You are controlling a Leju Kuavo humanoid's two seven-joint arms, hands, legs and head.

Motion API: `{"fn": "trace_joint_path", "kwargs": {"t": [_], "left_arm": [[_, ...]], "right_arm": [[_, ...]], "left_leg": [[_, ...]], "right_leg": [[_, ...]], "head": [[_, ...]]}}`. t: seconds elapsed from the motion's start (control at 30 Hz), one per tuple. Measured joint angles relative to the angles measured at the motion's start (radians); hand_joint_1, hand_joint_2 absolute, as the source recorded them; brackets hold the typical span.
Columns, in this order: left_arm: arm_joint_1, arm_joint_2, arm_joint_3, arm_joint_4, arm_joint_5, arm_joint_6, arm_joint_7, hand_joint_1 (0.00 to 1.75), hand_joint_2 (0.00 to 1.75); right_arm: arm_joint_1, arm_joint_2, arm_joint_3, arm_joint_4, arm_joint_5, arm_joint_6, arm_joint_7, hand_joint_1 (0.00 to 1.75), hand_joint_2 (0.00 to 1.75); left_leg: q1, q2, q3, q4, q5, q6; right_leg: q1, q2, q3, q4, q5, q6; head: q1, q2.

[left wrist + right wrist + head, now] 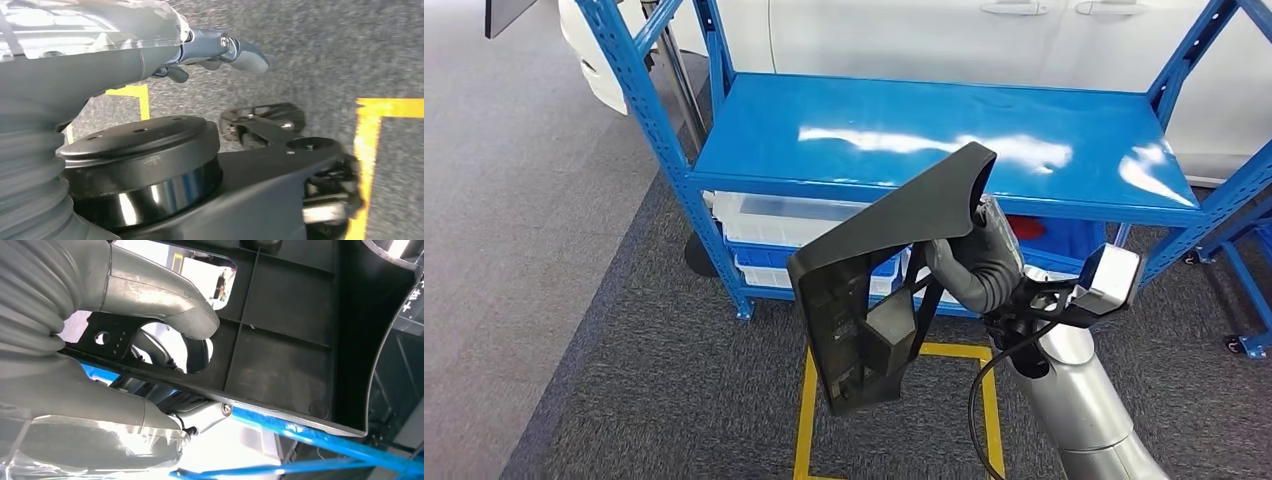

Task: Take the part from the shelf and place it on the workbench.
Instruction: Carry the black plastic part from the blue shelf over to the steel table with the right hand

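- Right robot hand (979,262) grips black part (874,290), held in air at 6 o'clock of blue shelf (924,130) (thumb over a cutout).
- Left robot hand (215,52): holds nothing, fingers apart above carpet.

Your head camera looked forward and down from high, at the blue shelf (924,135) and the carpet (674,400) from middle distance. Your right wrist camera sat very close behind the right hand (150,305), sharing the black part (874,290) and the blue shelf with the head view. Your left wrist camera faced down at the carpet and its yellow floor marking (367,140).
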Motion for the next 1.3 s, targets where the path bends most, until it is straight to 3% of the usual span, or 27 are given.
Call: {"fn": "trace_joint_path", "kwargs": {"t": [0.03, 0.1, 0.13, 0.17, 0.23, 0.27, 0.3, 0.37, 0.4, 0.43, 0.47, 0.53, 0.6, 0.63, 0.67, 0.73, 0.8, 0.87, 0.9, 0.93, 0.97, 1.0, 1.07, 1.13, 1.17, 1.23, 1.3], "left_arm": [[-0.001, 0.0, 0.0, 0.0, 0.0, 0.0, -0.001, 0.0, 1.75], [-0.003, 0.0, 0.0, -0.001, 0.0, -0.002, -0.003, 0.0, 1.75], [-0.005, 0.0, 0.0, -0.002, 0.0, -0.002, -0.003, 0.0, 1.75], [-0.005, 0.0, 0.0, -0.002, 0.0, -0.003, -0.004, 0.0, 1.75], [-0.004, 0.0, 0.0, -0.002, 0.0, -0.004, -0.004, 0.0, 1.75], [-0.003, 0.0, 0.0, -0.002, 0.0, -0.004, -0.003, 0.0, 1.75], [-0.003, 0.0, 0.0, -0.002, 0.0, -0.004, -0.003, 0.0, 1.75], [-0.004, -0.001, 0.0, -0.003, 0.0, -0.004, -0.003, 0.0, 1.75], [-0.003, -0.001, 0.0, -0.003, -0.001, -0.005, -0.003, 0.0, 1.75], [-0.002, -0.001, 0.0, -0.003, -0.001, -0.005, -0.003, 0.0, 1.75], [-0.002, -0.001, 0.0, -0.003, -0.002, -0.006, -0.003, 0.0, 1.75], [-0.002, -0.002, 0.0, -0.003, -0.001, -0.006, -0.003, 0.0, 1.75], [-0.002, -0.002, 0.0, -0.003, -0.001, -0.006, -0.002, 0.0, 1.75], [-0.002, -0.003, 0.0, -0.003, 0.0, -0.006, -0.002, 0.0, 1.75], [-0.002, -0.003, 0.0, -0.003, 0.0, -0.006, -0.003, 0.0, 1.75], [0.0, -0.004, 0.0, -0.003, 0.001, -0.002, -0.004, 0.0, 1.75], [0.002, -0.004, 0.0, -0.003, 0.001, 0.002, -0.006, 0.0, 1.75], [0.004, -0.004, 0.0, -0.003, -0.001, 0.003, -0.006, 0.0, 1.75], [0.004, -0.004, 0.0, -0.003, -0.003, 0.002, -0.006, 0.0, 1.75], [0.004, -0.004, 0.0, -0.003, -0.005, 0.001, -0.005, 0.0, 1.75], [0.005, -0.004, 0.0, -0.003, -0.008, 0.0, -0.002, 0.0, 1.75], [0.005, -0.004, 0.0, -0.003, -0.01, -0.001, 0.001, 0.0, 1.75], [0.005, -0.004, -0.001, -0.003, -0.016, -0.001, 0.007, 0.0, 1.75], [0.007, -0.004, -0.001, -0.003, -0.02, -0.001, 0.009, 0.0, 1.75], [0.007, -0.004, -0.002, -0.003, -0.021, 0.0, 0.01, 0.0, 1.75], [0.007, -0.006, -0.002, -0.003, -0.022, 0.001, 0.011, 0.0, 1.75], [0.006, -0.007, -0.003, -0.003, -0.022, 0.001, 0.011, 0.0, 1.75]], "right_arm": [[0.0, 0.0, 0.0, 0.0, 0.0, 0.0, 0.0, 1.75, 1.75], [0.0, 0.0, -0.001, -0.001, 0.001, 0.001, 0.0, 1.75, 1.75], [-0.001, 0.0, -0.002, -0.001, 0.002, 0.001, 0.0, 1.75, 1.75], [-0.001, 0.0, -0.002, -0.001, 0.003, 0.001, 0.0, 1.75, 1.75], [0.0, 0.0, -0.003, -0.001, 0.004, 0.001, 0.0, 1.75, 1.75], [0.0, 0.0, -0.004, 0.0, 0.004, 0.001, 0.0, 1.75, 1.75], [0.0, 0.0, -0.005, 0.0, 0.004, 0.001, 0.0, 1.75, 1.75], [0.0, 0.0, -0.006, 0.0, 0.005, 0.0, 0.001, 1.75, 1.75], [0.001, 0.0, -0.006, 0.001, 0.005, 0.0, 0.001, 1.75, 1.75], [0.001, 0.0, -0.006, 0.001, 0.005, 0.0, 0.002, 1.75, 1.75], [0.001, 0.0, -0.006, 0.002, 0.006, 0.0, 0.003, 1.75, 1.75], [-0.001, 0.0, -0.006, 0.002, 0.006, -0.001, 0.005, 1.75, 1.75], [-0.007, 0.0, -0.006, 0.002, 0.007, -0.001, 0.006, 1.75, 1.75], [-0.01, 0.0, -0.007, 0.001, 0.007, -0.001, 0.007, 1.75, 1.75], [-0.013, 0.0, -0.007, 0.002, 0.007, -0.001, 0.007, 1.75, 1.75], [-0.017, 0.0, -0.007, 0.002, 0.006, -0.001, 0.01, 1.75, 1.75], [-0.017, 0.0, -0.007, 0.004, 0.005, -0.002, 0.018, 1.75, 1.75], [-0.01, 0.0, -0.008, 0.004, 0.002, -0.004, 0.027, 1.75, 1.75], [-0.002, 0.0, -0.01, 0.004, 0.001, -0.005, 0.031, 1.75, 1.75], [0.008, 0.0, -0.012, 0.003, -0.001, -0.007, 0.034, 1.75, 1.75], [0.02, 0.0, -0.016, 0.001, -0.002, -0.008, 0.036, 1.75, 1.75], [0.031, 0.0, -0.02, -0.002, -0.003, -0.009, 0.036, 1.75, 1.75], [0.048, 0.0, -0.027, -0.012, -0.004, -0.009, 0.037, 1.75, 1.75], [0.056, -0.001, -0.033, -0.023, -0.005, -0.01, 0.039, 1.75, 1.75], [0.06, -0.001, -0.036, -0.028, -0.005, -0.01, 0.04, 1.75, 1.75], [0.068, -0.004, -0.044, -0.036, -0.005, -0.01, 0.042, 1.75, 1.75], [0.073, -0.008, -0.053, -0.043, -0.005, -0.012, 0.045, 1.75, 1.75]], "left_leg": [[0.001, 0.001, 0.058, -0.063, 0.015, 0.002], [-0.001, 0.001, 0.177, -0.216, -0.002, 0.011], [-0.004, 0.001, 0.21, -0.266, -0.017, 0.017], [-0.007, 0.001, 0.221, -0.29, -0.024, 0.024], [-0.006, 0.005, 0.206, -0.295, -0.006, 0.04], [-0.004, 0.008, 0.195, -0.296, 0.007, 0.049], [-0.003, 0.011, 0.181, -0.298, 0.022, 0.057], [-0.006, 0.013, 0.147, -0.296, 0.05, 0.065], [-0.008, 0.013, 0.129, -0.295, 0.063, 0.065], [-0.009, 0.013, 0.109, -0.292, 0.076, 0.065], [-0.01, 0.014, 0.09, -0.288, 0.087, 0.063], [-0.011, 0.013, 0.054, -0.277, 0.108, 0.059], [-0.014, 0.012, 0.029, -0.267, 0.125, 0.051], [-0.015, 0.012, 0.023, -0.265, 0.133, 0.046], [-0.015, 0.013, 0.019, -0.266, 0.14, 0.041], [-0.012, 0.012, 0.014, -0.267, 0.148, 0.028], [-0.009, 0.011, -0.003, -0.225, 0.099, 0.015], [-0.004, 0.011, -0.038, -0.11, 0.002, 0.003], [-0.001, 0.011, -0.052, -0.046, -0.033, -0.002], [0.001, 0.011, -0.057, 0.0, -0.047, -0.005], [0.002, 0.011, -0.045, 0.012, -0.041, -0.007], [0.003, 0.01, -0.014, -0.016, -0.021, -0.007], [0.005, -0.016, 0.089, -0.153, 0.014, 0.0], [0.005, -0.045, 0.16, -0.259, 0.018, 0.011], [0.003, -0.049, 0.171, -0.276, 0.014, 0.016], [0.004, -0.03, 0.17, -0.284, 0.02, 0.029], [0.007, -0.007, 0.167, -0.292, 0.031, 0.045]], "right_leg": [[0.0, -0.002, -0.014, 0.004, 0.01, 0.004], [0.002, -0.005, -0.031, 0.01, 0.029, 0.015], [0.002, -0.007, -0.034, 0.011, 0.038, 0.021], [0.002, -0.008, -0.036, 0.009, 0.049, 0.027], [0.0, -0.008, -0.043, 0.008, 0.054, 0.039], [-0.001, -0.006, -0.054, 0.026, 0.029, 0.043], [-0.002, -0.005, -0.07, 0.065, -0.015, 0.045], [-0.004, -0.004, -0.109, 0.195, -0.12, 0.049], [-0.005, -0.004, -0.121, 0.259, -0.147, 0.051], [-0.005, -0.004, -0.121, 0.302, -0.151, 0.052], [-0.005, -0.004, -0.105, 0.312, -0.133, 0.052], [-0.004, -0.004, -0.015, 0.227, -0.089, 0.046], [0.001, -0.005, 0.093, 0.083, -0.101, 0.037], [0.004, -0.004, 0.122, 0.036, -0.116, 0.032], [0.008, -0.004, 0.131, 0.012, -0.126, 0.026], [0.007, -0.005, 0.122, 0.004, -0.112, 0.011], [0.002, -0.005, 0.11, -0.002, -0.091, -0.003], [0.001, 0.001, 0.09, -0.004, -0.071, -0.008], [0.001, 0.005, 0.078, -0.003, -0.061, -0.008], [0.001, 0.01, 0.066, -0.002, -0.052, -0.006], [0.001, 0.017, 0.054, -0.001, -0.044, -0.004], [0.001, 0.025, 0.044, 0.0, -0.036, -0.001], [0.0, 0.042, 0.029, 0.003, -0.025, 0.007], [0.0, 0.058, 0.02, 0.006, -0.015, 0.017], [0.001, 0.066, 0.017, 0.007, -0.01, 0.024], [0.0, 0.079, 0.013, 0.007, -0.003, 0.037], [0.001, 0.057, -0.011, 0.049, -0.032, 0.046]], "head": [[0.0, 0.0], [0.0, 0.0], [0.0, 0.0], [0.0, 0.0], [0.0, 0.0], [0.0, 0.0], [0.0, 0.0], [0.0, 0.0], [0.0, 0.0], [0.0, 0.0], [0.0, 0.0], [0.0, 0.0], [0.0, 0.0], [0.0, 0.0], [0.0, 0.0], [0.0, 0.0], [0.0, 0.0], [0.0, 0.0], [0.0, 0.0], [0.0, 0.0], [0.0, 0.0], [0.0, 0.0], [0.0, 0.0], [0.0, 0.0], [0.0, 0.0], [0.0, 0.0], [0.0, 0.0]]}}
